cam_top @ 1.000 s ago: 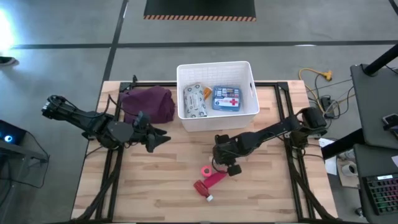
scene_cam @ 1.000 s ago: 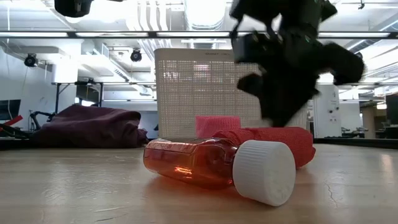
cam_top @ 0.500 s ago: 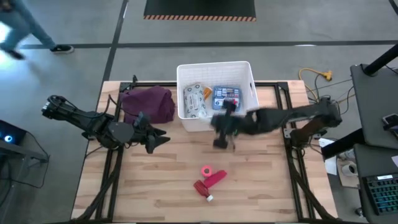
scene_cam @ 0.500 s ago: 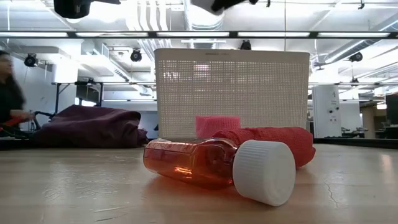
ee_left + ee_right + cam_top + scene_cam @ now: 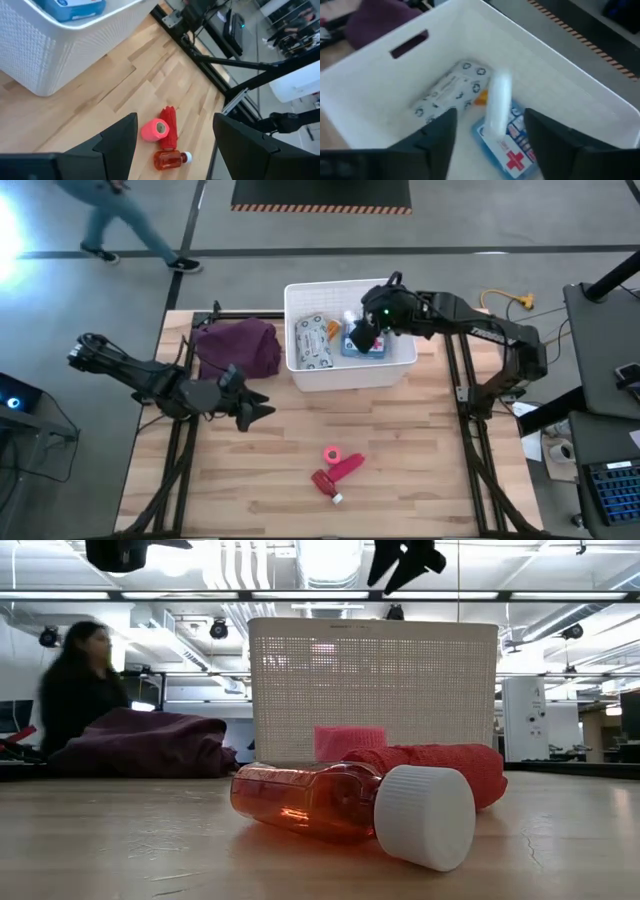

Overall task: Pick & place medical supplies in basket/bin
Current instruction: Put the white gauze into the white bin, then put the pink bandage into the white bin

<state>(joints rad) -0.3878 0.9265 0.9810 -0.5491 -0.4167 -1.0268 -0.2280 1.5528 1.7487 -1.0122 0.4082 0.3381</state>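
The white bin (image 5: 348,375) stands at the table's far middle. In it lie the grey-white patterned packet (image 5: 451,92) and the blue box with the red-white label (image 5: 514,152). My right gripper (image 5: 365,330) is open above the bin. A small white oblong item (image 5: 498,107) shows blurred between its fingers, apart from both. The pink tape roll (image 5: 330,453), the red tube (image 5: 346,468) and an orange bottle with a white cap (image 5: 330,802) lie on the table's near middle. My left gripper (image 5: 252,408) is open and empty, left of the bin.
The maroon-purple cloth (image 5: 240,348) lies left of the bin, by the far edge. Bare wood lies between the bin and the tape roll. A person (image 5: 120,220) walks on the floor beyond the table's far edge and also shows in the low view (image 5: 80,680).
My right gripper has risen from beside the pink tape roll and gone toward the table's far edge, to above the bin. The roll, the tube and the bottle have stayed where they were. A person has walked past behind the table.
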